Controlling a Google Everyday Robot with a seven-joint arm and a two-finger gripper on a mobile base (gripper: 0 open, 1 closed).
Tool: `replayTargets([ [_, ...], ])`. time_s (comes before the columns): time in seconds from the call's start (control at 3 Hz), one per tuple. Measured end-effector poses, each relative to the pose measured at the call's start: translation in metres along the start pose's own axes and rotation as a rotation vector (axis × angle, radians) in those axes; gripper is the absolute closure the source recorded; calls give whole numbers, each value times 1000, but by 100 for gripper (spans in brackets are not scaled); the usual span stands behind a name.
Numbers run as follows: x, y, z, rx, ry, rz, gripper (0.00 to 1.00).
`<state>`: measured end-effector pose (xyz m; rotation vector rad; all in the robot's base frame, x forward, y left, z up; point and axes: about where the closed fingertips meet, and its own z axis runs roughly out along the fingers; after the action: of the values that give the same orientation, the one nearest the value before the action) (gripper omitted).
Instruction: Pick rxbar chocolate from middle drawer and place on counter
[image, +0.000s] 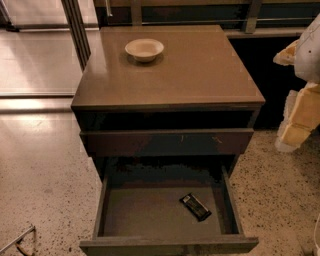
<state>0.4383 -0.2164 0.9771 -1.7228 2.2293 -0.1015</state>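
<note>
The rxbar chocolate (195, 206), a small flat black bar, lies on the floor of the open middle drawer (140, 215), right of centre and turned at an angle. The drawer is pulled out toward me below the cabinet's tan-brown counter (200, 75). My gripper (300, 112) shows as pale blocky shapes at the right edge, beside the cabinet well above counter height, well away from the bar and above the drawer's level.
A pale shallow bowl (144, 49) stands on the back left part of the counter. A shut drawer front with small pale scratches (165, 142) sits above the open drawer. Speckled floor (45, 175) surrounds the cabinet. A thin metal piece (17, 241) lies at bottom left.
</note>
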Motion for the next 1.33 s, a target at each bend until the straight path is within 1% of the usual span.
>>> replayTargets([
  [0.33,0,0,0,0,0,0,0],
  [0.67,-5,-5,28,3,-27,20,0],
  [1.0,-21,-11,102,-16,-91,82,0],
  [1.33,-39,-19,167,-18,-159,152,0],
])
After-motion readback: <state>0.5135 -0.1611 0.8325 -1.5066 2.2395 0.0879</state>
